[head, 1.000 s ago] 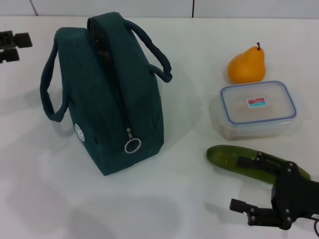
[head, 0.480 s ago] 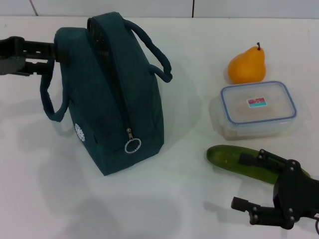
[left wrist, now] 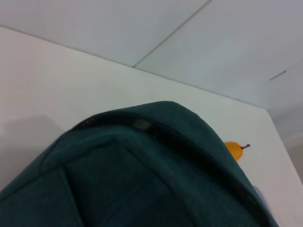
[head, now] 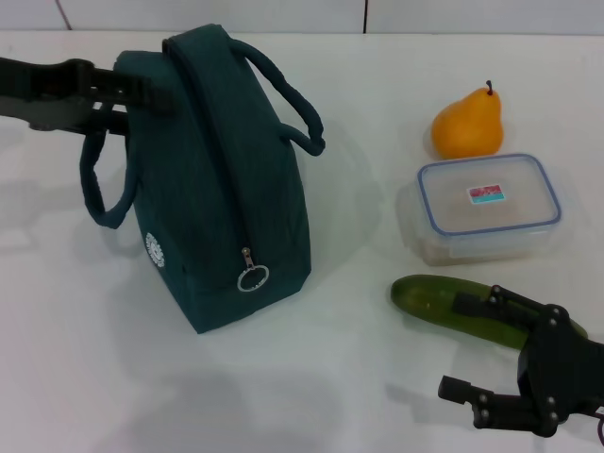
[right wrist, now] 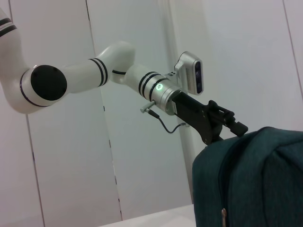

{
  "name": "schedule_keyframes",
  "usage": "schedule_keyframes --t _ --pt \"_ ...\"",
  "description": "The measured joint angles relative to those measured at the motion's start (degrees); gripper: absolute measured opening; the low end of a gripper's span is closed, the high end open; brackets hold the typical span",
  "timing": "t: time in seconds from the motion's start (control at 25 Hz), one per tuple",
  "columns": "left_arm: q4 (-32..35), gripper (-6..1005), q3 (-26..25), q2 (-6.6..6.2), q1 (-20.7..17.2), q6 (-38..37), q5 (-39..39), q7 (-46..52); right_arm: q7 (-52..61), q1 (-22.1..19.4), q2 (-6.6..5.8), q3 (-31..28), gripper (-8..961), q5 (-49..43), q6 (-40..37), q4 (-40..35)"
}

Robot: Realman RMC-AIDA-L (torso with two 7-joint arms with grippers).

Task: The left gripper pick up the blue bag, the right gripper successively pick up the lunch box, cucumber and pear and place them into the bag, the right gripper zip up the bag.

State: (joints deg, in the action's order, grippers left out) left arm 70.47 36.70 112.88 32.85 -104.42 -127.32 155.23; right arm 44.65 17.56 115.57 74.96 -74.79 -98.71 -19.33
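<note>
From the head we look down on the blue bag [head: 212, 179]. Our left wrist view sits close against its top [left wrist: 142, 175]. Our right wrist view looks up at it [right wrist: 246, 179] from low on the table.

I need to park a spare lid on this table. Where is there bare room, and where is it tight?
Bare table lies in front of the blue bag, and a strip separates the bag from the lunch box. It is crowded at the robot's right: pear, lunch box, cucumber and the right hand.

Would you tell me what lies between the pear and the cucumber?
The lunch box lies between the pear and the cucumber, in the head view.
</note>
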Motion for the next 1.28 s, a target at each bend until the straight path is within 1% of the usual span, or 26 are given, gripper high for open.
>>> schedule_keyframes --t 0.36,0.48,0.6,0.92,1.12,1.2,1.28 --pt "0.1 825 2.1 0.37 0.7 1.1 -1.9 0.0 0.0 -0.2 0.0 -0.1 818 0.0 0.0 0.6" --pt "-0.2 644 2.4 0.0 0.6 1.3 -2.1 1.1 0.0 -0.2 0.0 -0.2 816 0.0 -0.3 0.8" --pt "-0.7 580 2.5 -0.35 0.8 1.4 -2.3 1.5 0.0 -0.2 0.0 -0.3 814 0.0 -0.5 0.8" --pt "-0.5 409 3.1 -0.38 1.2 1.6 -2.3 0.4 0.0 -0.2 0.0 -0.4 809 0.0 -1.0 0.8" --pt "-1.0 165 3.1 -0.51 1.5 1.6 -2.4 0.5 0.0 -0.2 0.0 -0.4 806 0.0 -1.3 0.8" --pt "-1.0 124 3.1 -0.51 1.5 1.6 -2.3 0.4 1.6 -0.2 0.0 -0.4 805 1.0 -1.3 1.3" --pt "-1.0 82 3.0 -0.52 1.6 1.6 -2.1 0.4 5.1 -0.3 -0.06 -0.4 803 4.0 -1.3 1.7"
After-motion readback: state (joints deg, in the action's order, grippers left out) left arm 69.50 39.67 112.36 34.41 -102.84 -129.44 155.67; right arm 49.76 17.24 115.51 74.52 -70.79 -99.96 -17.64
